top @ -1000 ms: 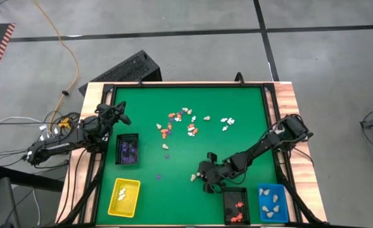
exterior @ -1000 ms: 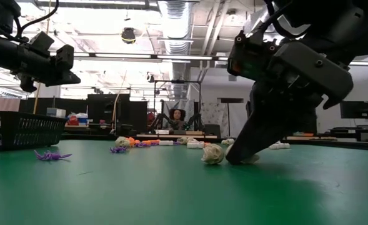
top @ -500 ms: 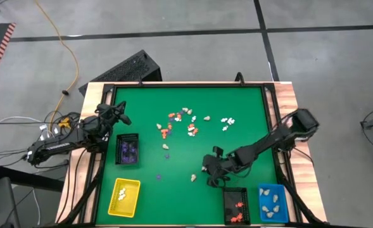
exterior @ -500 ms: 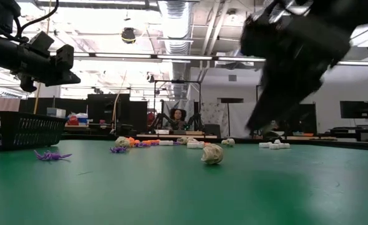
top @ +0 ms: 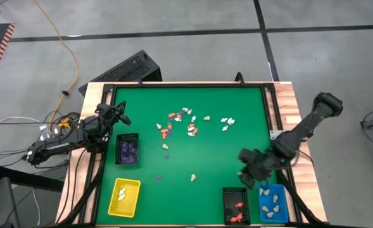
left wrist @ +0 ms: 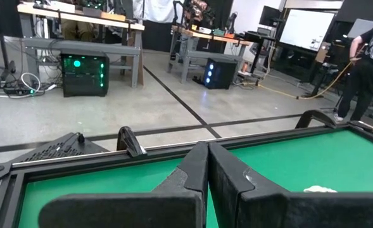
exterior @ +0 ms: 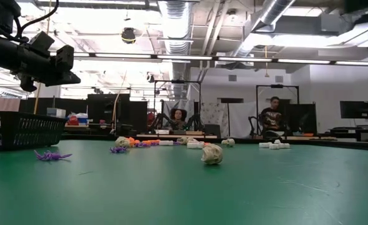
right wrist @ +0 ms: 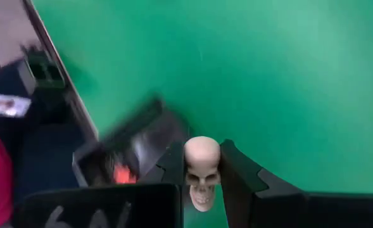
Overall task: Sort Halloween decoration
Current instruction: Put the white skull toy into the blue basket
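Observation:
The Halloween decoration lies mostly as a loose cluster (top: 186, 123) of tiny orange, white and cream figurines on the far middle of the green mat. One cream figurine (top: 193, 178) rests alone nearer the front and shows as a skull (exterior: 212, 154) in the low view. My right gripper (top: 248, 174) hangs above the mat's near right, beside the trays, shut on a cream skull figurine (right wrist: 202, 170). My left gripper (top: 120, 114) waits shut at the left edge, its fingers (left wrist: 199, 171) closed together. My right gripper pinches the cream skull by its two sides (right wrist: 187, 166) between its two fingertips. The fingers slant downward from above. The skull is lifted clear of the mat, its face turned toward the wrist camera, with a black tray (right wrist: 132, 149) below and beyond it.
A black tray of purple pieces (top: 127, 151) and a yellow tray (top: 124, 196) stand at the near left. A black tray with red pieces (top: 236, 206) and a blue tray with cream pieces (top: 272, 201) stand at the near right. Purple figurines (exterior: 52, 155) lie on the mat.
My right gripper has lifted off the mat beside the lone cream figurine and swung up and toward the table's right edge, to a spot by the near-right trays, rolling as it went. It has left the low view. The lone cream figurine has stayed where it was.

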Robot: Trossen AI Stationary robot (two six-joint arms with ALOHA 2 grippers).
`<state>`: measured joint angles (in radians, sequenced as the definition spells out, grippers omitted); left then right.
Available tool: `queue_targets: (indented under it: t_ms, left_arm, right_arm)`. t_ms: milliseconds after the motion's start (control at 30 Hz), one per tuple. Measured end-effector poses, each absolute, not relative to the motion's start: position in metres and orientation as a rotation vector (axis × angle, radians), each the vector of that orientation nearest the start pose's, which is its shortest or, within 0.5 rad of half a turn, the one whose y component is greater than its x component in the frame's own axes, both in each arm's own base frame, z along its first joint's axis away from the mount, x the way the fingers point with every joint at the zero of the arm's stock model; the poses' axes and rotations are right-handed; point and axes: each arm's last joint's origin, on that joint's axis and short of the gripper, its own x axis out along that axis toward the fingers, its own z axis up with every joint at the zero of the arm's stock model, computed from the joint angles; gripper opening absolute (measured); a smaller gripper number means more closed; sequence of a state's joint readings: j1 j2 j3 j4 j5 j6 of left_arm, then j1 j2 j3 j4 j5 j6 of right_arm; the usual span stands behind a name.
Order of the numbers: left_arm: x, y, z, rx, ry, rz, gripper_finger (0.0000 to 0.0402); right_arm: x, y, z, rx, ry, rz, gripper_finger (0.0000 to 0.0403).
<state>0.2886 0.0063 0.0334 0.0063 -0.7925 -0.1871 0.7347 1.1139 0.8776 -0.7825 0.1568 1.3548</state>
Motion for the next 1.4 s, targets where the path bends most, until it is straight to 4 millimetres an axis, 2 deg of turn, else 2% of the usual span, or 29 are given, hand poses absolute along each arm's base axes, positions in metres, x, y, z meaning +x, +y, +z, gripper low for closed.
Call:
queue_targets:
  t_ms: [233, 533, 633, 733, 900, 1067, 1233, 1400]
  left_arm:
    - [0.078, 0.045, 0.175, -0.177, -0.135, 1.075, 0.0000]
    - [0.078, 0.045, 0.175, -0.177, -0.135, 1.075, 0.0000]
    - [0.078, 0.045, 0.175, -0.177, -0.135, 1.075, 0.0000]
    - [0.078, 0.045, 0.175, -0.177, -0.135, 1.075, 0.0000]
    - [0.078, 0.045, 0.175, -0.177, -0.135, 1.075, 0.0000]
    - [0.078, 0.045, 0.175, -0.182, -0.138, 1.074, 0.0000]
    - [0.078, 0.045, 0.175, -0.175, -0.135, 1.075, 0.0000]
    - [0.078, 0.045, 0.175, -0.175, -0.135, 1.075, 0.0000]
  right_arm:
    - [0.113, 0.159, 0.253, 0.959, 1.379, -0.306, 0.0077]
    - [0.095, 0.198, 0.232, 0.992, 1.464, -0.401, 0.0077]
    - [0.096, 0.208, 0.225, 0.987, 1.473, -0.388, 0.0081]
    - [0.099, 0.214, 0.219, 0.990, 1.508, -0.389, 0.0103]
    - [0.097, 0.217, 0.215, 0.984, 1.598, -0.414, 0.0173]
    - [0.098, 0.215, 0.217, 0.996, 1.604, -0.408, 0.0229]
    - [0.110, 0.209, 0.226, 1.026, 1.549, -0.349, 0.0237]
    - [0.138, 0.191, 0.254, 1.036, 1.290, -0.239, 0.0229]
